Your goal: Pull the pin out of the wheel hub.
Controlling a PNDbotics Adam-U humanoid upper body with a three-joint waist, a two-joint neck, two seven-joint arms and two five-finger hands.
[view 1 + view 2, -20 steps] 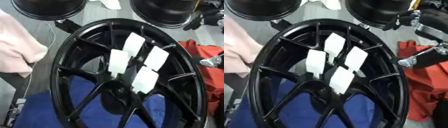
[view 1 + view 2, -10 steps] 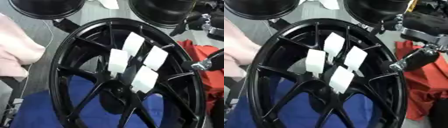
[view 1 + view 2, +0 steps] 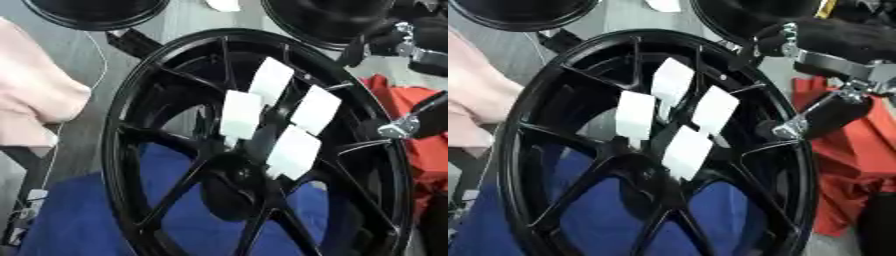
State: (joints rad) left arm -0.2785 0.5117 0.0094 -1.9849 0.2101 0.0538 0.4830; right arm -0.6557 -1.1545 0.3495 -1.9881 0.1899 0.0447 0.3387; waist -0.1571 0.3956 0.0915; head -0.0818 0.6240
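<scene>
A black spoked wheel (image 3: pixel 511 150) lies tilted in the middle of both views. Several white flat pins stand out of its hub (image 3: pixel 654 167); the topmost pin (image 3: pixel 672 82) and the lowest pin (image 3: pixel 687 150) mark the ends of the cluster. My right hand (image 3: pixel 837 60) comes in from the upper right, black with silver joints. It hangs over the wheel's right rim with its fingers spread and straight. One finger (image 3: pixel 820 117) reaches down to the rim beside a spoke, a short way right of the pins. It holds nothing. My left hand shows in no view.
A blue cloth (image 3: pixel 79 215) lies under the wheel. A red cloth (image 3: pixel 842 190) lies at the right, a pink cloth (image 3: pixel 35 100) at the left. Two more black round parts (image 3: pixel 96 10) (image 3: pixel 324 20) sit at the far edge.
My right hand has come further in from the right edge, moving left and down over the wheel's right rim. The wheel and the pins have stayed in place.
</scene>
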